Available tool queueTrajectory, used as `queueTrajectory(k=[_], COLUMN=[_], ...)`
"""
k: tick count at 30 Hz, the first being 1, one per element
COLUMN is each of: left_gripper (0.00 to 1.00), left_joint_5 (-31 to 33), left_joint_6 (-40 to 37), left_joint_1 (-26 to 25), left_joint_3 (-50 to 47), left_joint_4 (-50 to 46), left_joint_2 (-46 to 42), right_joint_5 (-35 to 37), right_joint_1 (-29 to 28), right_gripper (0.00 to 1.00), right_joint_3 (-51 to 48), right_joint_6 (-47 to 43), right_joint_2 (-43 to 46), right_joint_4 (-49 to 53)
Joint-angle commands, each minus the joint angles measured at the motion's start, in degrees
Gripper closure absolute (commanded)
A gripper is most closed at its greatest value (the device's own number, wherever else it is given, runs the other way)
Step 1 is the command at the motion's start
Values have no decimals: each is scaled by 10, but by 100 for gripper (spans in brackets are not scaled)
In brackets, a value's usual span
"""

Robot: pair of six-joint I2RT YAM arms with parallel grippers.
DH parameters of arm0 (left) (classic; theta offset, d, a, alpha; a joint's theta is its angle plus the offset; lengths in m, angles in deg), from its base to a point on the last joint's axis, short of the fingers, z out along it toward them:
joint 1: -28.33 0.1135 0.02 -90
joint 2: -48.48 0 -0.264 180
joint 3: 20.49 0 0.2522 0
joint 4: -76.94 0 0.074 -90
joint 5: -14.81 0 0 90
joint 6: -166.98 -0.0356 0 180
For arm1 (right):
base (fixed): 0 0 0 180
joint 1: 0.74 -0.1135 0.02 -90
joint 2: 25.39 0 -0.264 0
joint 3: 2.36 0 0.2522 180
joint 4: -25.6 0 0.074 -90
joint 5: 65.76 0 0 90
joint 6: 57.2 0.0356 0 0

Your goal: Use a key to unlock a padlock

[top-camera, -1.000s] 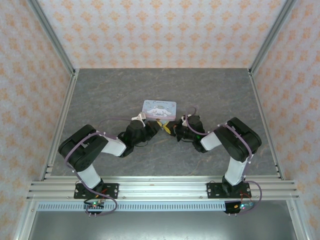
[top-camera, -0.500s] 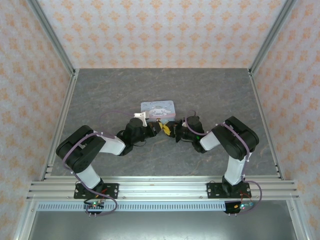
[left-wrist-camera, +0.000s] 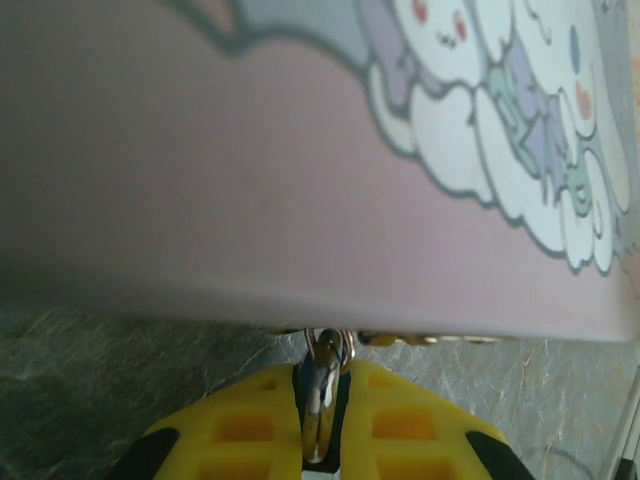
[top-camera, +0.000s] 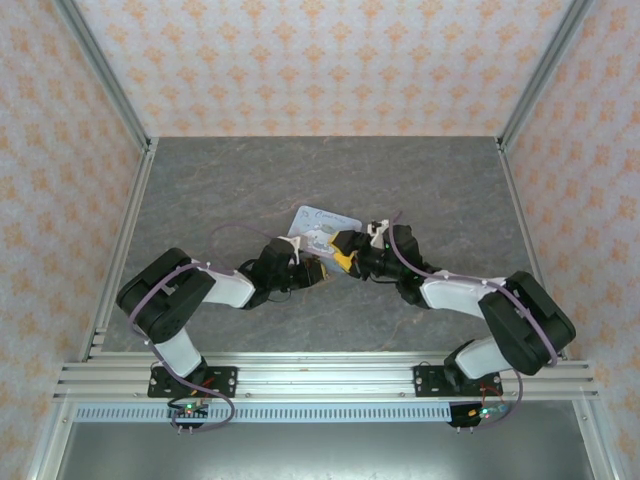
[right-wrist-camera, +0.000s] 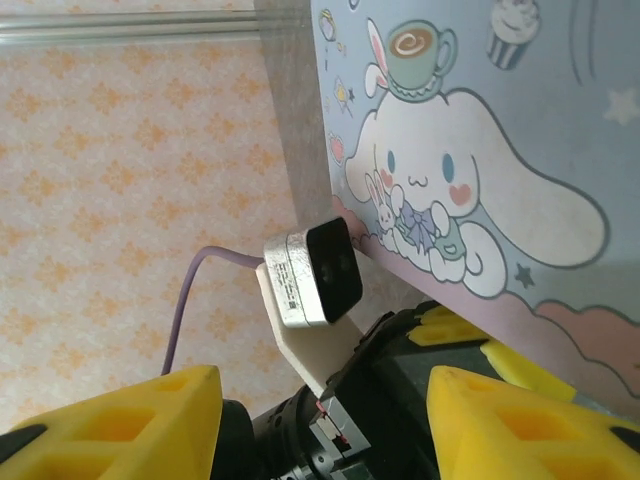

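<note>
**While the left gripper (top-camera: 318, 270) pinches, the right gripper (top-camera: 343, 256) gapes**

Where the pale blue-and-pink cartoon-printed tin box (top-camera: 320, 225) lies askew on the grey stone-patterned table (top-camera: 450, 190), both arms reach in, the left low and the right higher, and their yellow tips sit close together just beside its near edge.

In the left wrist view, the left gripper (left-wrist-camera: 322, 385) has its yellow fingers (left-wrist-camera: 240, 425) pressed together on the tiny dark-sided padlock with a silvery metal face (left-wrist-camera: 320, 405), seen edge-on and blurred. The padlock stands upright between the pads. Its small ring at the top reaches the lower edge of the tin box (left-wrist-camera: 300, 150), beside some gold-coloured metal bits (left-wrist-camera: 405, 340) under that edge.

In the right wrist view, the right gripper (right-wrist-camera: 320, 400) is spread wide, with nothing between its yellow fingers (right-wrist-camera: 150, 420). Beyond the gap are the left arm's black wrist and its silver-and-black camera block (right-wrist-camera: 312, 272) on a white mount. The printed lid of the tin box (right-wrist-camera: 480, 130) lies behind them.
</note>
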Motion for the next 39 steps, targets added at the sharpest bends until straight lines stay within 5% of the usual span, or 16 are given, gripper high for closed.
queueTrajectory(k=[1,8,14,25,32,39], left_gripper=[89,38,18,7,6,5], left_joint_5=[-12,6,26,58,59,69], left_joint_6=[-18,-20,-14,8,7,-7], left_joint_1=[-3,-2,9,92,111,141], left_joint_3=[12,-1,-15,5,47,156], left_joint_4=[-56,-100,-153,-266,-274,-340], left_joint_2=[6,-58,-157,-305,-286,-209], right_joint_5=[1,4,5,27,29,35], right_joint_1=[-1,-10,-16,-15,48,88], right_gripper=[45,47,47,48,51,52], right_joint_3=[6,-18,-14,46,126,174], right_joint_6=[-41,-25,-20,-60,-117,-249], right_joint_2=[-11,-40,-69,-152,-204,-121], right_joint_4=[42,-1,-16,8,59,214])
